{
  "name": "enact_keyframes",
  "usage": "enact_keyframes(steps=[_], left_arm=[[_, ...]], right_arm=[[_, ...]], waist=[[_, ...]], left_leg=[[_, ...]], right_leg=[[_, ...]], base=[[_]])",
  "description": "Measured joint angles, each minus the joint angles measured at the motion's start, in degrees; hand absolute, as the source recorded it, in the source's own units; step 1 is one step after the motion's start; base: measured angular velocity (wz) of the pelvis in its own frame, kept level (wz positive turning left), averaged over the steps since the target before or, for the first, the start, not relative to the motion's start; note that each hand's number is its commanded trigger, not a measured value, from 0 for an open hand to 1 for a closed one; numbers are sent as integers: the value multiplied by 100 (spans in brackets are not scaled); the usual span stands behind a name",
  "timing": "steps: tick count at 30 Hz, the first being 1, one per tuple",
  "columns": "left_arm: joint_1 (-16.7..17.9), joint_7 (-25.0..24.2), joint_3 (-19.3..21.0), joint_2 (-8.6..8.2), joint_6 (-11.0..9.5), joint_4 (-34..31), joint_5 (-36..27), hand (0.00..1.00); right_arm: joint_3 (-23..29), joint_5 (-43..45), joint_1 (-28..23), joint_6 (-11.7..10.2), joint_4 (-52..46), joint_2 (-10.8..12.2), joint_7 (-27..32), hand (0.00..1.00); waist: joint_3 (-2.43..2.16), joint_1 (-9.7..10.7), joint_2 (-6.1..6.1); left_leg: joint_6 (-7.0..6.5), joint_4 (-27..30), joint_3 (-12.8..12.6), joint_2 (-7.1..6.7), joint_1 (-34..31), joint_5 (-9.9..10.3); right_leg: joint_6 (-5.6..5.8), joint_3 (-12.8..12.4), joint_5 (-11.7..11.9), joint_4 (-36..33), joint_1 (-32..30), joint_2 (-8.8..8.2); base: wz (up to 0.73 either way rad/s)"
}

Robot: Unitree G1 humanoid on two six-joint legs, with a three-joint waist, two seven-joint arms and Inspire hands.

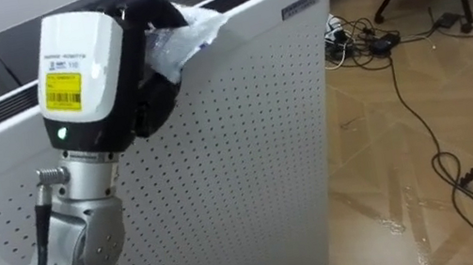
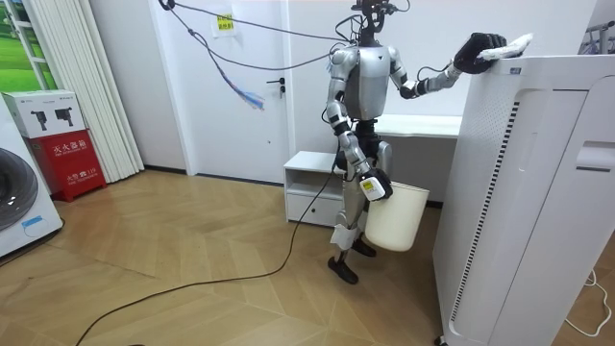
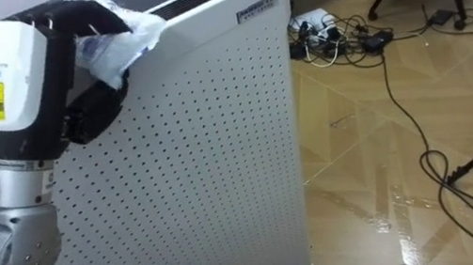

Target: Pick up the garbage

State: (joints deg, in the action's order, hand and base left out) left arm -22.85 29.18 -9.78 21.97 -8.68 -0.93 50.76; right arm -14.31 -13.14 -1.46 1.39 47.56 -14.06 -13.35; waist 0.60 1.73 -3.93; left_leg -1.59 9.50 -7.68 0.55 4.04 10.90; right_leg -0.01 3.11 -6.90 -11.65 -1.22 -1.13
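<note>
Tall white perforated unit (image 1: 249, 149): the robot stands just beside it, left arm raised to its top edge.

White bin (image 2: 396, 219): hangs low at the right hand (image 2: 373, 186). That hand is clamped on it.

Left hand (image 1: 112, 66): dark fingers curled over the crumpled plastic garbage (image 1: 188, 34) at the top edge.

Judgement: lift straight up clear of the top slats, keep the squeeze firm, then bring it over the bin.

The room view gives bin and stance. The eye views give the grasp and the floor cables (image 1: 427, 135).
</note>
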Motion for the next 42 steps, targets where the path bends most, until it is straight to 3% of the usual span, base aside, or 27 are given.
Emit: enact_keyframes(steps=[12, 13, 14, 17, 20, 23, 25, 28, 33, 37, 42], left_arm=[[-33, 160, 5, 38, 10, 27, -298, 100], [-12, 198, 12, -6, 18, 26, -629, 100], [-5, 215, 12, -30, 17, 15, -809, 100], [60, 92, 91, -179, 8, -250, -1661, 100], [286, -323, 108, -298, -4, -963, -2795, 100], [568, -925, -3, -523, -206, -1613, -4107, 100], [618, -1442, -194, -767, -242, -1808, -5457, 100], [811, -2334, -630, -800, -207, -1882, -6931, 100], [825, -3552, -867, -851, -6, -2031, -8420, 100], [821, -4321, -839, -1001, 1, -2257, -9700, 100], [823, -4650, -826, -1098, 153, -2263, -10445, 100]], right_arm=[[-13, -50, 6, 13, -2, -50, 67, 100], [-14, -60, 5, 12, -2, -52, 78, 100], [-13, -60, 5, 11, -3, -55, 79, 100], [-15, -47, 2, -11, -21, -69, 75, 100], [-44, -44, 3, -16, -30, -38, 50, 100], [-168, -51, -9, -92, -19, 59, 47, 100], [-277, -51, 19, -128, -59, 92, 42, 100], [-390, -55, 117, -161, -75, 152, -1, 100], [-427, -60, 153, -167, -95, 229, -48, 100], [-419, -57, 185, -166, -134, 248, -66, 100], [-456, -57, 215, -166, -133, 266, -69, 100]], waist=[[-23, 38, -29], [-3, 49, 0], [-24, 48, -31], [-1, 24, 21], [-19, -23, 97], [-19, -56, 202], [-21, -116, 226], [-14, -102, 247], [-17, -66, 302], [-18, -60, 300], [-18, -104, 302]], left_leg=[[-1, 2, -22, 4, -16, -1], [-1, 2, -35, 3, -8, -1], [-1, 2, -38, 3, -4, -1], [-1, 2, -28, 4, -13, -1], [-1, -11, -20, 0, -57, -1], [0, 4, 5, 4, -71, -1], [-1, 4, 9, 3, -77, -1], [-1, 23, 40, -13, -136, -1], [-1, 78, 122, -19, -256, -1], [-1, 101, 124, -17, -298, -1], [-1, 103, 106, 20, -344, -1]], right_leg=[[0, 0, 0, -7, 14, -1], [0, -6, 0, -8, 12, 1], [0, -10, 0, -7, 14, 1], [3, -9, -8, -9, -29, 2], [6, 29, -29, -22, -69, -5], [7, 94, -30, -4, -21, -18], [7, 207, -30, 6, -7, -48], [16, 237, -36, 8, -45, -73], [16, 313, -36, 4, -120, -84], [13, 322, -37, -2, -191, -77], [8, 336, -39, -20, -201, -78]], base=[[0], [-3], [0], [0], [4], [8], [2], [1], [7], [0], [0]])
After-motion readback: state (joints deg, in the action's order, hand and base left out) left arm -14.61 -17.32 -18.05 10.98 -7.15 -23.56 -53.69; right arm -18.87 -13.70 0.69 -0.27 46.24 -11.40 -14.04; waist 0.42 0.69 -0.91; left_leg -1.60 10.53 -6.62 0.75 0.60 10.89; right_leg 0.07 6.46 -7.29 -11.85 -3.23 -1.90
